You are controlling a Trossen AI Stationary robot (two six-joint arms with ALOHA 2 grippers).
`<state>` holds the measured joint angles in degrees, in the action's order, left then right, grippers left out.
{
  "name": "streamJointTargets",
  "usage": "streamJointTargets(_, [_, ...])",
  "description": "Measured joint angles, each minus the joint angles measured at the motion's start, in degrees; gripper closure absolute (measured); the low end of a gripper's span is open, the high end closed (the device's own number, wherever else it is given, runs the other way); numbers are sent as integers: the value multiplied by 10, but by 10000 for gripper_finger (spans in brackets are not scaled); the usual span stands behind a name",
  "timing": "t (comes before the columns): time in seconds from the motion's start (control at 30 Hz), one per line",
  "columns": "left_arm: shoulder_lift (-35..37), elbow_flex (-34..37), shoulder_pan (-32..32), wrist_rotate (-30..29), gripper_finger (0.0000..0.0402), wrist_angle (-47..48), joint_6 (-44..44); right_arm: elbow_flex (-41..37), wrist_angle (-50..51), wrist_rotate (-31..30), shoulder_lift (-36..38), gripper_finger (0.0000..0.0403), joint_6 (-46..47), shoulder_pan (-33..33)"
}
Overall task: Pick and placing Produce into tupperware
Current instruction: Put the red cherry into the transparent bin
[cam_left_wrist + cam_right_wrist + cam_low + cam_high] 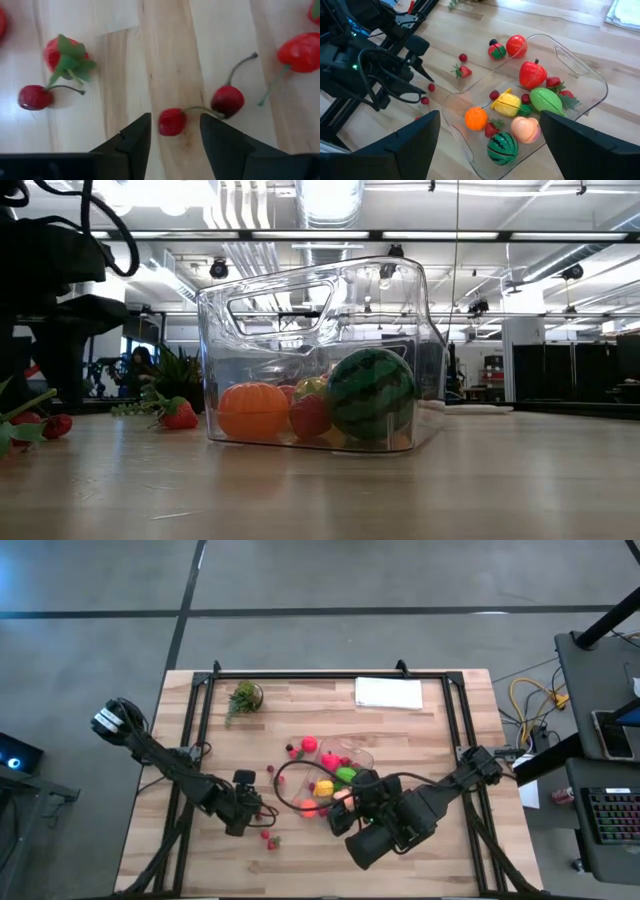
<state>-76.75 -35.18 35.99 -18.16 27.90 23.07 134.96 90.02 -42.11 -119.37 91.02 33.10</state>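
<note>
Left gripper (172,137) low over table, fingers partly open either side of a red cherry (172,122), not touching it. Right gripper (487,145) hovers at tupperware's (590,75) 6 o'clock edge, fingers wide, empty. Tupperware at table centre holds watermelon (500,147), orange (476,118), apple (533,73)

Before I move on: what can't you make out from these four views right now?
- High view: the right arm covers the near end of the tupperware, hiding the right gripper.
- Low view: the left gripper is cut off at the left edge.
- Left wrist view: the open left gripper straddles a cherry; whether the fingers touch it is unclear.
- Right wrist view: the right gripper fingertips hide a bit of the tupperware's edge.
</note>
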Motion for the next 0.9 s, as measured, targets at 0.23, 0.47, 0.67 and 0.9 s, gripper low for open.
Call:
streamJointTargets(0.23, [0, 10, 0, 2, 274, -13, -24, 0, 0, 0, 1, 69, -7, 0])
streamJointTargets(0.47, [0, 28, 0, 9, 294, -41, -31, 0, 0, 0, 1, 69, -11, 0])
streamJointTargets(0.67, [0, 28, 0, 9, 313, -42, -31, 0, 0, 0, 1, 69, -13, -1])
streamJointTargets(0.9, [0, 28, -1, 8, 340, -44, -55, 0, 0, 0, 1, 69, -11, -1])
